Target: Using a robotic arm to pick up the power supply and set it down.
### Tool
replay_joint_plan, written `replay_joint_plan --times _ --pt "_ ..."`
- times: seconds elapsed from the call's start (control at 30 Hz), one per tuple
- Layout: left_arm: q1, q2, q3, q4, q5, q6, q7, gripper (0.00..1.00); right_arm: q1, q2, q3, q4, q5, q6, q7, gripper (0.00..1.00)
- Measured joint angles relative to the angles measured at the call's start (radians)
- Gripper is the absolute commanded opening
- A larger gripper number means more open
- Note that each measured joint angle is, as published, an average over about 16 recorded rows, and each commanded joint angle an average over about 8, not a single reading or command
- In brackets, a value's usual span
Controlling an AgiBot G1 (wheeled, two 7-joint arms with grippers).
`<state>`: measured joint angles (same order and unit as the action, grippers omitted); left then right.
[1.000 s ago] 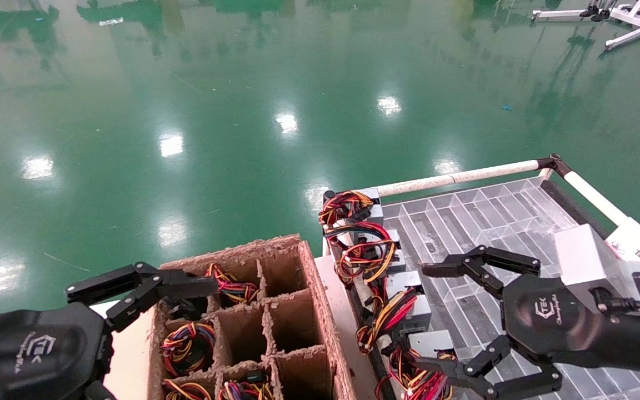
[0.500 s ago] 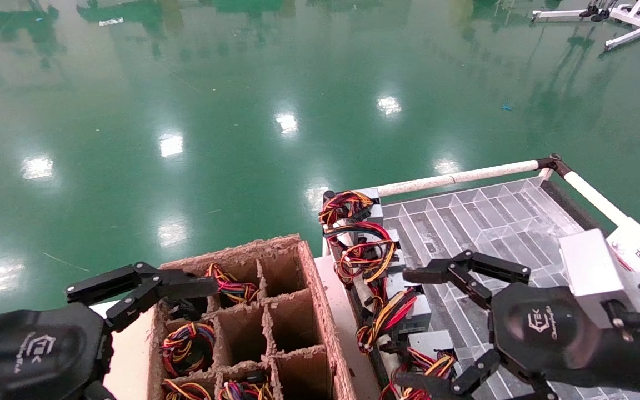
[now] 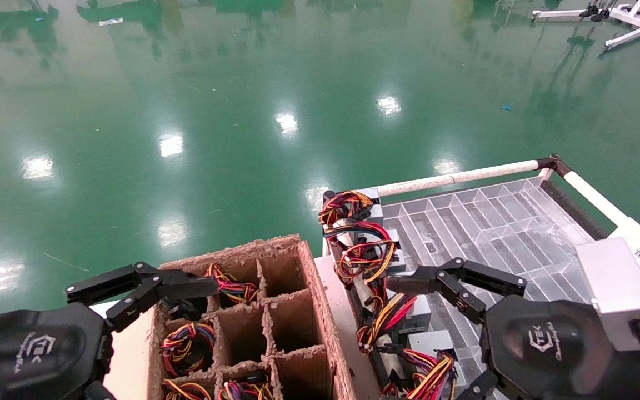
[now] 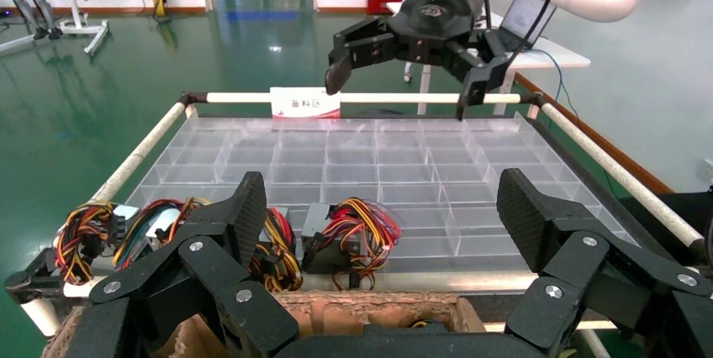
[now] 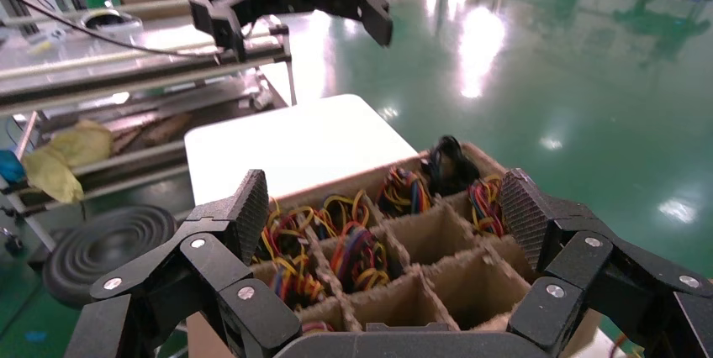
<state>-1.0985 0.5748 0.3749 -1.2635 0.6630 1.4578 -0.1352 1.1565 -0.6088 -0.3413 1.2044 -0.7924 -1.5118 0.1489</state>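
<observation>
The power supply (image 3: 430,341), a grey box with red, yellow and purple wires, lies at the near end of a row on the clear tray (image 3: 498,222). In the left wrist view the power supply (image 4: 349,228) lies by the tray's (image 4: 378,152) edge. My right gripper (image 3: 396,340) hovers open over that row with nothing between its fingers. In its own view the right gripper (image 5: 385,215) faces the cardboard box (image 5: 437,236). My left gripper (image 3: 186,350) is open and empty at the box's (image 3: 303,289) far left corner, and in its own view the left gripper (image 4: 382,223) looks across the tray.
Other grey boxes with red, yellow and black wires (image 3: 361,244) line the tray's left edge. Several cells of the divided box hold wire bundles (image 3: 189,344). A white table (image 5: 286,139) carries the box. White rails (image 3: 464,176) and a label sign (image 4: 304,102) border the tray.
My right gripper has moved left and nearer to me, staying open, off the power supply, which stays on the tray. The left arm has not moved.
</observation>
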Motion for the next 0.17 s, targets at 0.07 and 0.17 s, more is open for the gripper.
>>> replay_joint_plan --times 0.07,0.17 --pt "0.000 0.000 0.000 0.000 0.000 0.000 0.000 1.00 -0.007 0.000 0.005 0.007 0.005 0.001 0.003 1.00" --pt "0.000 0.000 0.000 0.000 0.000 0.000 0.000 1.00 -0.018 -0.001 0.014 0.018 0.014 0.004 0.009 1.00"
